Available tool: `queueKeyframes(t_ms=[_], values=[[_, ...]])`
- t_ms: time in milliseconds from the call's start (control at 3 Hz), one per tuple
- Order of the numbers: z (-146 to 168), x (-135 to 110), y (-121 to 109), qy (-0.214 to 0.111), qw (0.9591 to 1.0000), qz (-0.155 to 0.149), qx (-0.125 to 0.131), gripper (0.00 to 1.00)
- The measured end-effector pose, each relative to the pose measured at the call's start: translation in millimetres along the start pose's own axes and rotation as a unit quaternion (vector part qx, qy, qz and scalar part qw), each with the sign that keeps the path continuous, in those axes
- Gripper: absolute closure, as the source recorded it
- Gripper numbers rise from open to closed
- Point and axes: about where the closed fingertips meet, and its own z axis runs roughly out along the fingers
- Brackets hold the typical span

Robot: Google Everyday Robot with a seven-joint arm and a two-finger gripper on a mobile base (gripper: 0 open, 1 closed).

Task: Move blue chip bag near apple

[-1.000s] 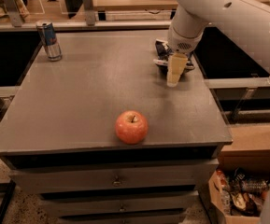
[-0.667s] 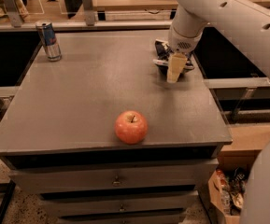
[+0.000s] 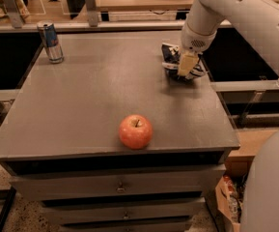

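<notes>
The blue chip bag [image 3: 169, 56] is a crumpled dark blue foil packet lying near the table's far right edge. My gripper [image 3: 186, 65] comes down from the white arm at the upper right and sits right on the bag, covering its middle and right part. The apple [image 3: 135, 131] is red-orange with a short stem. It stands alone near the table's front edge, well in front of and to the left of the bag.
A slim blue-and-silver drink can [image 3: 50, 41] stands at the far left corner of the grey table [image 3: 90, 95]. Drawers [image 3: 119, 187] sit below the table front. A cardboard box of snack packets [image 3: 228, 202] is on the floor at the lower right.
My gripper has shifted very slightly on the bag. The bag has shifted slightly to the right. The apple and the can have not visibly moved.
</notes>
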Motion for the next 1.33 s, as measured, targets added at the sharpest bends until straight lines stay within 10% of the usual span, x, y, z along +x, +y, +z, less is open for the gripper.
queueKeyframes(t_ms=[667,1333], values=[[-40,12,21,-0.087,0.9958,0.008,-0.029,1.00],[-118,7,82,-0.185,0.9821,-0.027,-0.028,1.00]])
